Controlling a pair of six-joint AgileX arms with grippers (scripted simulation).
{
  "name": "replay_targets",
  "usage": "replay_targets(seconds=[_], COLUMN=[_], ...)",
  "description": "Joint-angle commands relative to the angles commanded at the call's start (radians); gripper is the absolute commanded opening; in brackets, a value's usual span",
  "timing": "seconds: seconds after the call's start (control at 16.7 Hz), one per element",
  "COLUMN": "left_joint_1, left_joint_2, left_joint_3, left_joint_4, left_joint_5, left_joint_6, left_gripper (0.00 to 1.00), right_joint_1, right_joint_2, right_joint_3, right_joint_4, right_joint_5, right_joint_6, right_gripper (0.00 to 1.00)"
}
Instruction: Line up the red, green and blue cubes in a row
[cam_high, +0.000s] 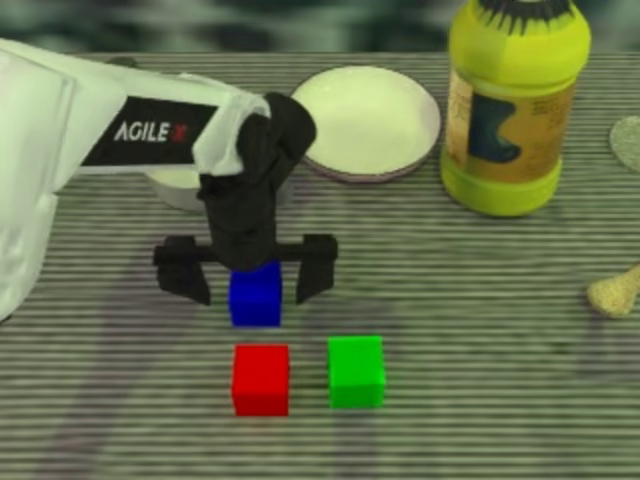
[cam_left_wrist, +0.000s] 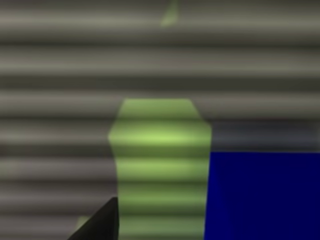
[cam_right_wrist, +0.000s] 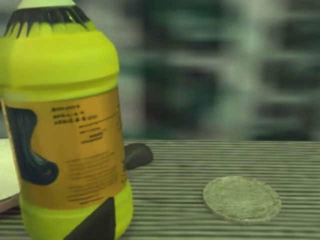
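My left gripper (cam_high: 250, 277) hangs open over the middle of the table, its dark fingers (cam_high: 185, 277) spread wide on either side of the blue cube (cam_high: 256, 298) and clear of it. The left wrist view shows that blue cube (cam_left_wrist: 262, 196) close up beside one fingertip (cam_left_wrist: 100, 226). The red cube (cam_high: 261, 379) stands on the table just in front of the blue one. To the right of the red cube stands the green cube (cam_high: 356, 371), a small gap between them. My right arm is out of the top view, parked by the yellow bottle (cam_right_wrist: 65, 125).
A white bowl (cam_high: 372, 122) and the tall yellow bottle (cam_high: 515, 100) stand at the back. A second white dish (cam_high: 178, 188) lies partly under my left arm. A round pad (cam_high: 628, 142) and a tan lump (cam_high: 615, 292) sit at the right edge.
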Motion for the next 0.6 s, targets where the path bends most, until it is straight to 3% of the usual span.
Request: replay_targets(seconds=[0.24,0.6], left_joint_1=[0.000,0.000], left_joint_2=[0.000,0.000], left_joint_3=[-0.001,-0.001], left_joint_4=[0.001,0.001], left_joint_5=[0.000,0.000], left_joint_6=[0.000,0.000], left_gripper=[1.00,0.55], right_joint_1=[0.000,0.000], right_joint_2=[0.000,0.000], right_joint_3=[0.000,0.000], right_joint_4=[0.000,0.000], right_joint_5=[0.000,0.000], right_joint_6=[0.000,0.000], right_gripper=[1.00,1.00])
